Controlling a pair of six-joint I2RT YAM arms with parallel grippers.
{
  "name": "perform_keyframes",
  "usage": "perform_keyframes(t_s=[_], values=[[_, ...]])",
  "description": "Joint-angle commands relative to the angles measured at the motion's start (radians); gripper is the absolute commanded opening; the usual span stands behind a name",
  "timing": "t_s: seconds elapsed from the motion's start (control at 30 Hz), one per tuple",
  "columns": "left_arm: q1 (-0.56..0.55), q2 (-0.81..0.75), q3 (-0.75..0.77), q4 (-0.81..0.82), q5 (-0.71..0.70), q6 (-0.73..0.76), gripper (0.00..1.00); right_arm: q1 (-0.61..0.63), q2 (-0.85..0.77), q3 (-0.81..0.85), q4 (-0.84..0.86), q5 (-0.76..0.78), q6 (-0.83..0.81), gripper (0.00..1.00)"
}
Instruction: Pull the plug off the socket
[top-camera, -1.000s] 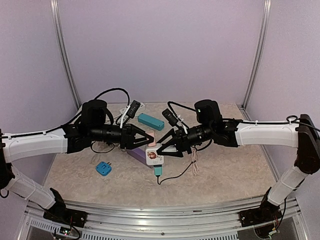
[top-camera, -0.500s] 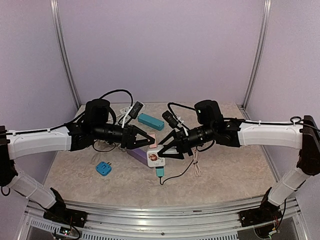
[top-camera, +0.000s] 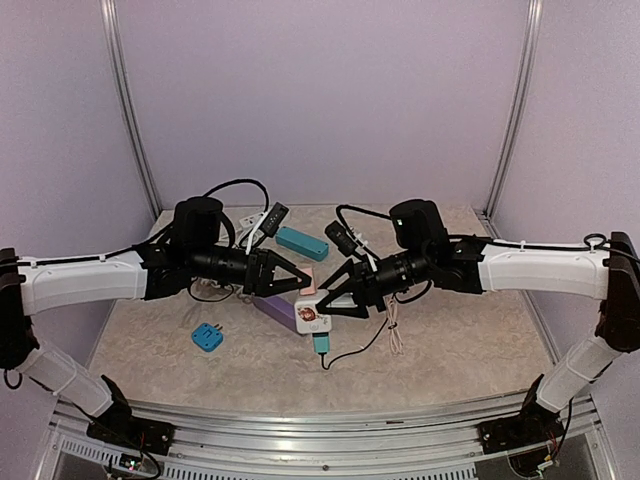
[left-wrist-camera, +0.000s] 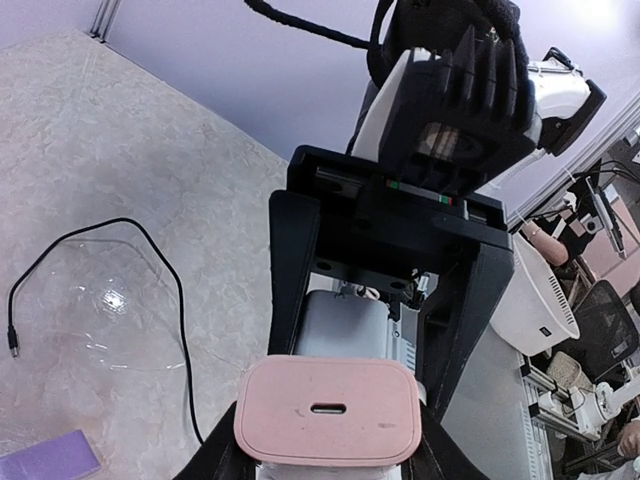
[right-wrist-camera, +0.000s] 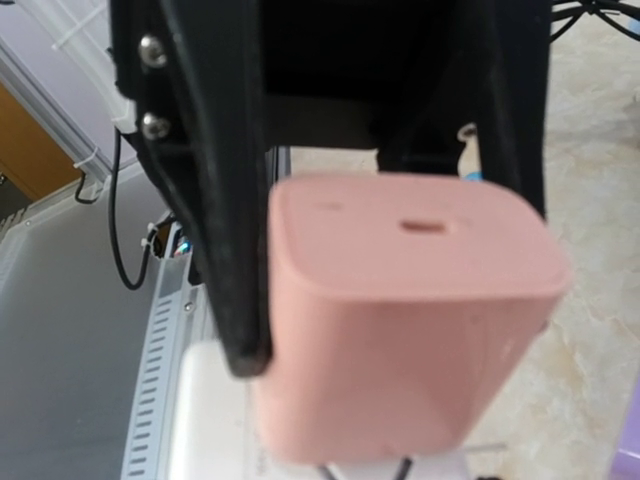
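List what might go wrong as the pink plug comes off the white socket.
1. The left pincer grips the pink plug only by its sides; it may slip off.
2. The right pincer, holding the white socket, stands tip to tip with it; a jerk at release could knock them together.
3. The black cable trailing on the table could snag.

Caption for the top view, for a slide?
Plug removal: left gripper grips the pink plug, right gripper grips the white socket.
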Motion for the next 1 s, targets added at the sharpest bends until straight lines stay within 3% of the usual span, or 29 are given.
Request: perform_keyframes(t_s=[0.0,0.57,0.97], values=[[0.049,-0.042,-0.019,-0.067,-0.139,-0.029,0.1,-0.041,-0.019,0.003,-0.054,0.093,0.056,0.0],[-0.067,-0.112,-0.008,-0.119,-0.347,0.123,0.1,-0.128,0.054,-0.022,0.002,0.06,0.202,0.0],[-0.039,-0.096,0.001,-0.136,-0.308,0.075,0.1,-0.135,0.012,-0.057,0.056,0.022,0.152,0.0]])
